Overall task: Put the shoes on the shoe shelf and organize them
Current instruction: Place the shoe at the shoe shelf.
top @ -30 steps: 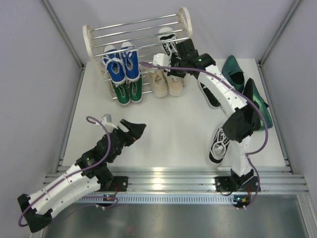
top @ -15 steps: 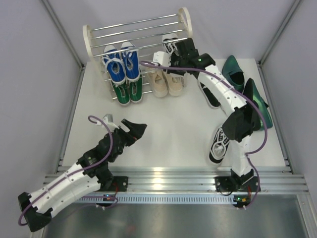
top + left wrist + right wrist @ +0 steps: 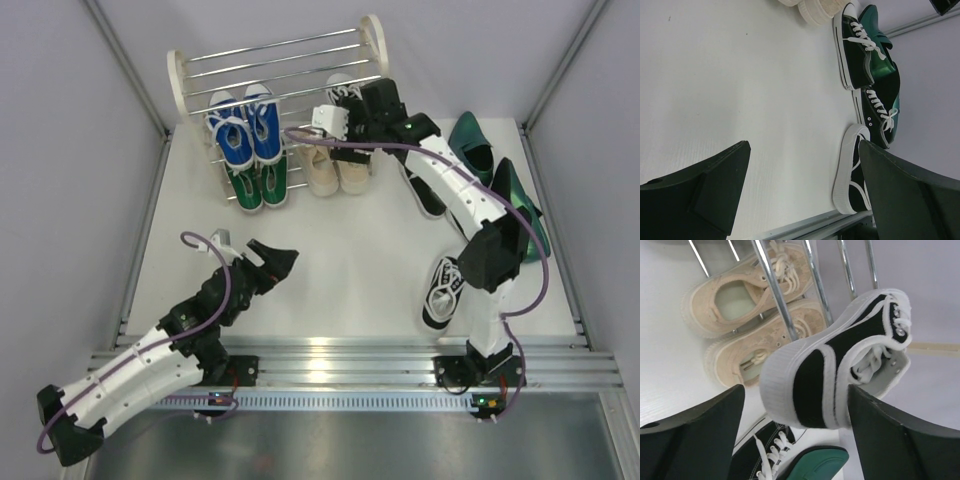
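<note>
Lying on shelf rods [image 3: 772, 285], blk/wht sneaker [image 3: 840, 360] sits between spread R claw [image 3: 796, 392].

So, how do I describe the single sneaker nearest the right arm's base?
Find the right arm's base at the table's near edge. Just beyond it lies a black sneaker with white sole. Unlike the other black sneakers on the table, it lies apart from the green dress shoes.

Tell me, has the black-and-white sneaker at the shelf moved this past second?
Yes. Against the shoe shelf rods in the top view, the sneaker has shifted slightly nearer the beige pair and rightward, as the right gripper opened its jaws around it.
</note>
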Robot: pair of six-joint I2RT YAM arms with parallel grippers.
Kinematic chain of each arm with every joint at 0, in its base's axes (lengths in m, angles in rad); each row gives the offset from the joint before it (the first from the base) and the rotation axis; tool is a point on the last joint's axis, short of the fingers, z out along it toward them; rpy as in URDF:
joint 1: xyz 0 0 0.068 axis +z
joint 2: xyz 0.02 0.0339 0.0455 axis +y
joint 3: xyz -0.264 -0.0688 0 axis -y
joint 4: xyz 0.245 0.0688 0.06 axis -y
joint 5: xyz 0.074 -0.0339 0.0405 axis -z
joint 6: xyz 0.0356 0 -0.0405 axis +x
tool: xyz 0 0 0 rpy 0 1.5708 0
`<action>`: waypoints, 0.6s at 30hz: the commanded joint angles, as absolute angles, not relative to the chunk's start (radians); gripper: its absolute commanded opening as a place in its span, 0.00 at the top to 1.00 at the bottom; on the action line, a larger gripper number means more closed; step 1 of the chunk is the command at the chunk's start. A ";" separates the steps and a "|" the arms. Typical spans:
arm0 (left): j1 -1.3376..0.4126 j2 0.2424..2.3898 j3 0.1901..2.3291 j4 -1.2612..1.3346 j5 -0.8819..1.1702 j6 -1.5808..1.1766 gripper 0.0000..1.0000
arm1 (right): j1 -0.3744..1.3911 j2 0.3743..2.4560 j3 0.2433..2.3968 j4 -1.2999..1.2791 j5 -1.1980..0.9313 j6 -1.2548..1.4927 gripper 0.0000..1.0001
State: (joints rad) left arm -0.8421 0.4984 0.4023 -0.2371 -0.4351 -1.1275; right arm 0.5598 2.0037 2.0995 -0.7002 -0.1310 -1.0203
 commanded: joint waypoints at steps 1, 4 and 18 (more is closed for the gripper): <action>-0.838 0.506 0.431 -0.189 -0.425 -1.127 0.05 | 0.551 1.892 2.031 -0.654 -0.155 -1.017 0.16; -0.838 0.511 0.439 -0.187 -0.420 -1.123 0.05 | 0.551 1.813 1.941 -0.603 -0.176 -1.020 0.08; -0.838 0.581 0.509 -0.229 -0.402 -1.132 0.02 | 0.546 1.456 1.678 -0.581 -0.198 -0.839 0.00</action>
State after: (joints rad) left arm -0.8421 0.5640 0.4664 -0.2401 -0.4133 -1.1271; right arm 0.5583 1.5459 1.7161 -0.6144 -0.1913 -0.9367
